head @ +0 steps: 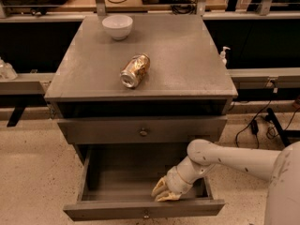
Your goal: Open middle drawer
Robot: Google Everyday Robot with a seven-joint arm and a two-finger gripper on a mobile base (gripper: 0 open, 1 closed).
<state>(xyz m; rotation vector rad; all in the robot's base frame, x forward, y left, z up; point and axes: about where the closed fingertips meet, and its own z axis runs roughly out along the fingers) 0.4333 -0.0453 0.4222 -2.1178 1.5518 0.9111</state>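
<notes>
gripper [161,192] lies inside the pulled-out middle drawer [103,212] — just behind its front — partly open.

Gripper [162,194] inside pulled-out middle drawer [103,211], just behind front panel; can [135,71] and bowl [117,26] on cabinet top [187,55].

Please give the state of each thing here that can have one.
Grey wooden middle drawer with round knob: pulled out.
Grey upper drawer front with knob: looks closed.
Gold metal can: lying on its side.
White round bowl: upright.
Robot's pale claw: inside the pulled-out drawer, near its front.
</notes>
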